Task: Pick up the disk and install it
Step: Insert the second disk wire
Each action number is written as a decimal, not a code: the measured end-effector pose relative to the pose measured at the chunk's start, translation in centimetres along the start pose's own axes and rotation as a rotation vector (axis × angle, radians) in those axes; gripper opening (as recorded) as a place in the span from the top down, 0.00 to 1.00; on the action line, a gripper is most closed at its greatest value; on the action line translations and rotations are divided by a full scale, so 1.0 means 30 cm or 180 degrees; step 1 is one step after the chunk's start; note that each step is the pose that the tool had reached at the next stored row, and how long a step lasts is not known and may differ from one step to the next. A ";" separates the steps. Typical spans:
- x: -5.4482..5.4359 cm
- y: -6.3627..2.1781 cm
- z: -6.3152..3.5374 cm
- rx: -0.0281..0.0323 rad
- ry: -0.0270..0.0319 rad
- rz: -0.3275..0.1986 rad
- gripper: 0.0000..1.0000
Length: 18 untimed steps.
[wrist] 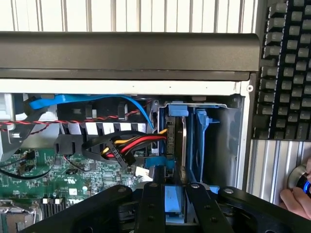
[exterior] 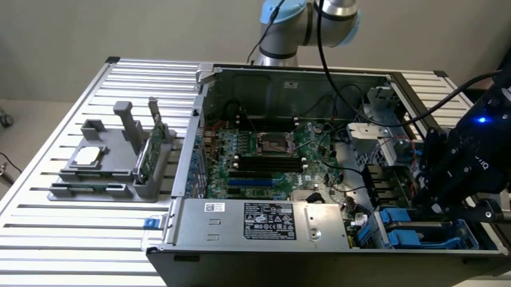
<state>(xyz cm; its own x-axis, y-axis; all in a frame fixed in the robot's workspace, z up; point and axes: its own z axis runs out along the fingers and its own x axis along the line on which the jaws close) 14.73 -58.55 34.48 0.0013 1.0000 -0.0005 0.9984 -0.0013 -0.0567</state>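
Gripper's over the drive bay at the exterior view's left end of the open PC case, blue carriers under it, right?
Wrong end. The exterior view shows the gripper over the drive bay at that view's right end of the open PC case, with the blue carriers under it. At the left of the case stands a grey parts holder on the table.

Open computer case [exterior: 383, 76] on slatted metal table [exterior: 72, 239]. Green motherboard [exterior: 271, 158] inside; power supply [exterior: 264, 222] at near edge. Grey fixture [exterior: 108, 173] at exterior view's left holds square silver chip [exterior: 86, 156] and upright green card [exterior: 152, 146]. Black keyboard [wrist: 284, 73] beside case.
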 end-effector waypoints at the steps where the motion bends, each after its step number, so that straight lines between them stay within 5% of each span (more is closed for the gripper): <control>1: 0.000 -0.005 -0.002 0.0000 0.0000 0.0000 0.75; 9: 0.002 -0.052 -0.020 0.0000 -0.0001 -0.0010 0.75; 14: 0.002 -0.054 -0.021 0.0000 -0.0001 -0.0011 0.89; 18: 0.002 -0.054 -0.021 0.0000 -0.0001 -0.0011 0.89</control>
<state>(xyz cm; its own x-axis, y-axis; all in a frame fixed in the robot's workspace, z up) 13.15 -58.49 35.20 -0.0021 1.0000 -0.0007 0.9984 0.0021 -0.0566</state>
